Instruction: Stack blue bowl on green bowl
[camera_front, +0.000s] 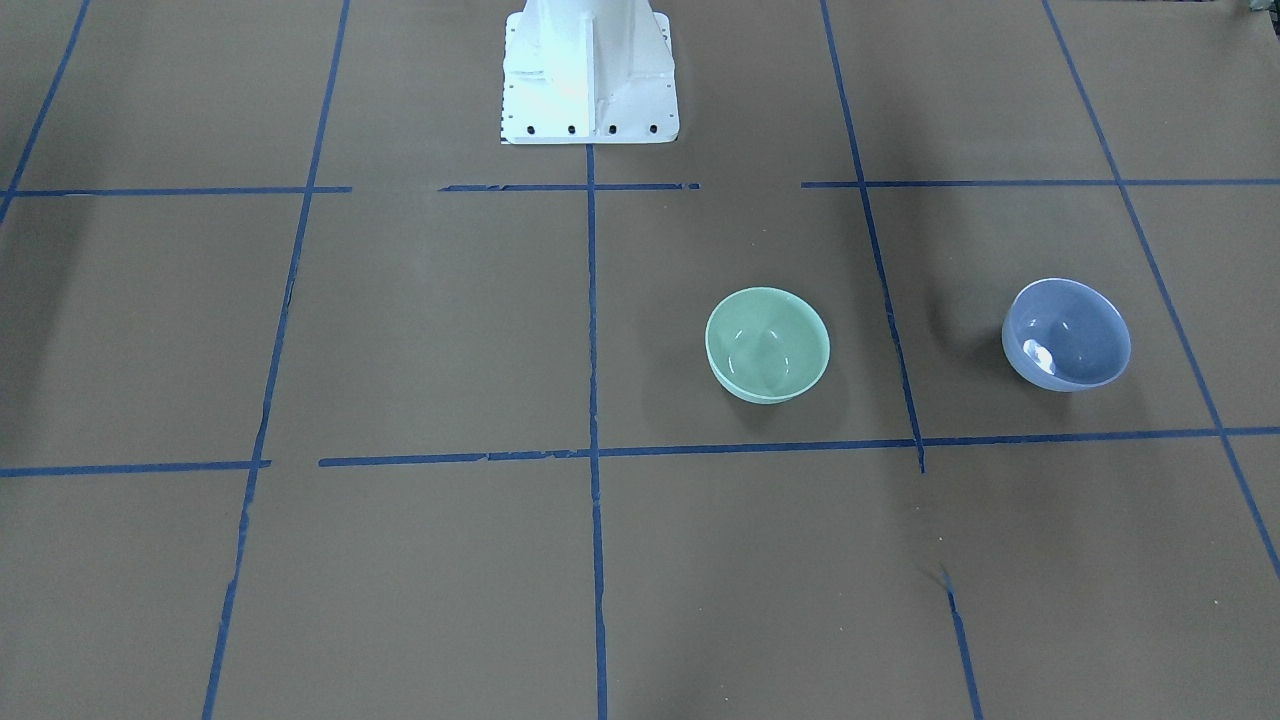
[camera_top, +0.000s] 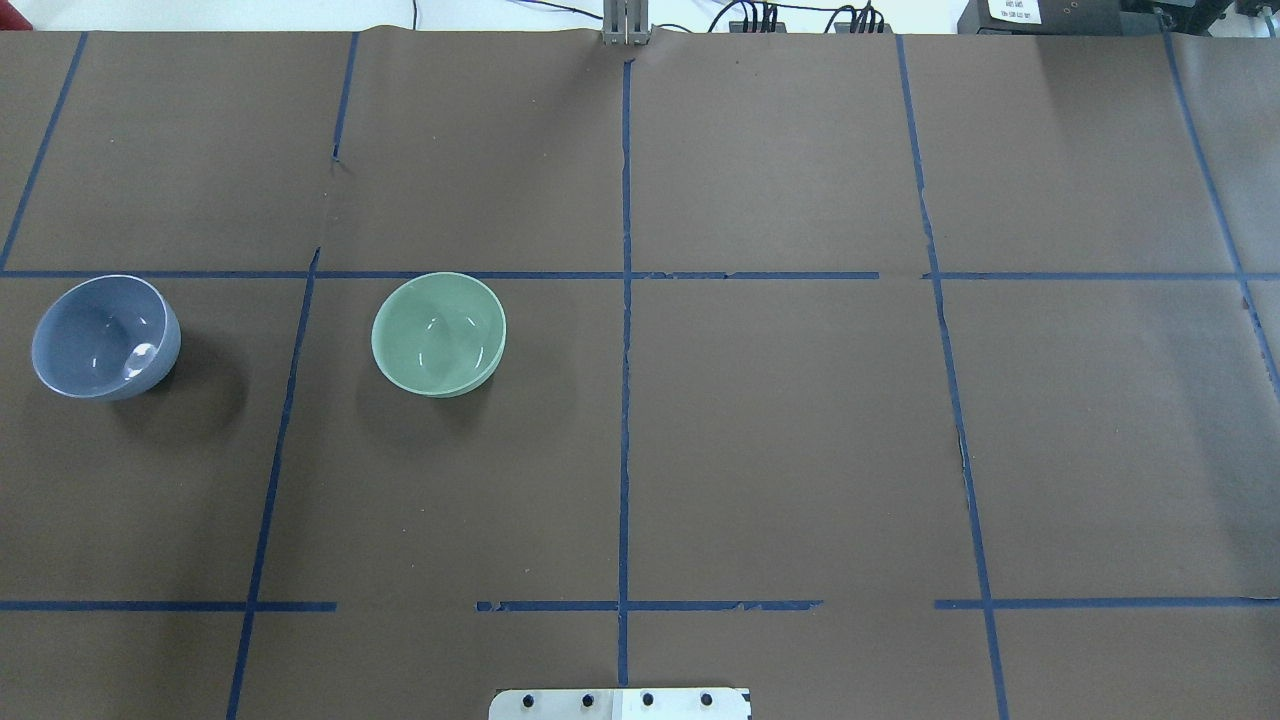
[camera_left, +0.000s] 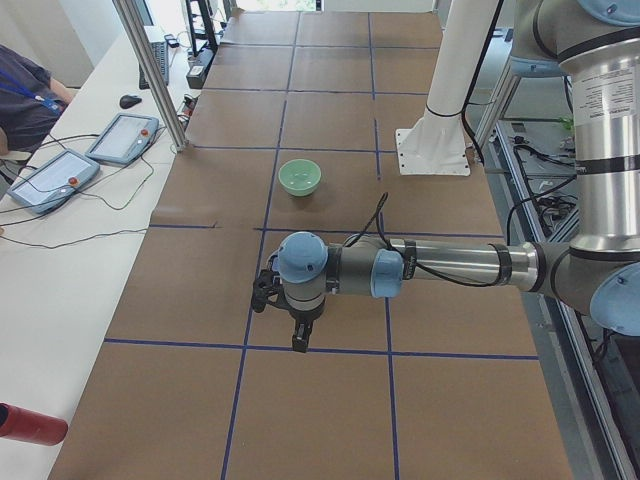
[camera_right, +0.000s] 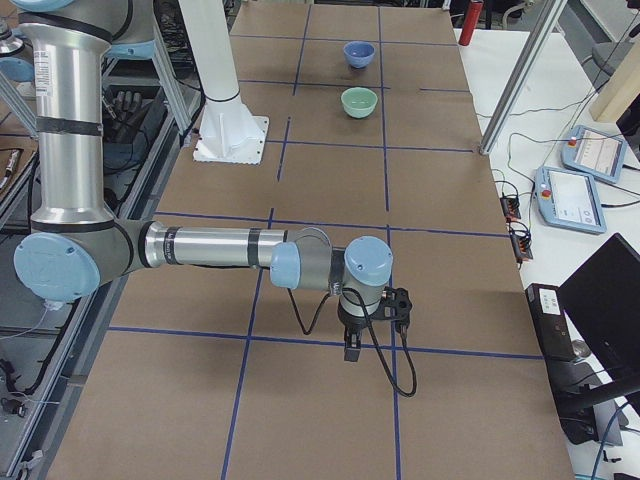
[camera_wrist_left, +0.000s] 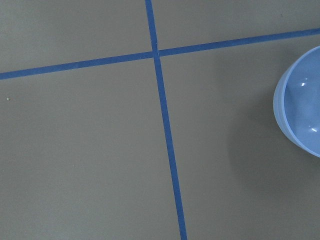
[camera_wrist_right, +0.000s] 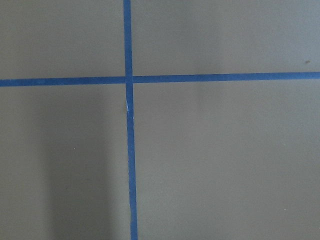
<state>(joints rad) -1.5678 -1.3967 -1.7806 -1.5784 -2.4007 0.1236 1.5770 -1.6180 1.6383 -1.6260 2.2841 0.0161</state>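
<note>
The blue bowl (camera_top: 105, 336) stands upright on the brown table at the robot's far left, also in the front view (camera_front: 1066, 334) and at the right edge of the left wrist view (camera_wrist_left: 300, 107). The green bowl (camera_top: 439, 333) stands upright and empty beside it, about a bowl's width apart, nearer the table's middle (camera_front: 767, 344). My left gripper (camera_left: 298, 338) shows only in the exterior left view, hanging above the table where its arm hides the blue bowl. My right gripper (camera_right: 351, 347) shows only in the exterior right view, far from both bowls. I cannot tell whether either is open.
The white robot pedestal (camera_front: 588, 80) stands at the table's robot side. Blue tape lines (camera_top: 625, 330) grid the brown table. Teach pendants (camera_left: 120, 137) and cables lie on the side bench. A metal post (camera_left: 150, 70) stands at the table edge.
</note>
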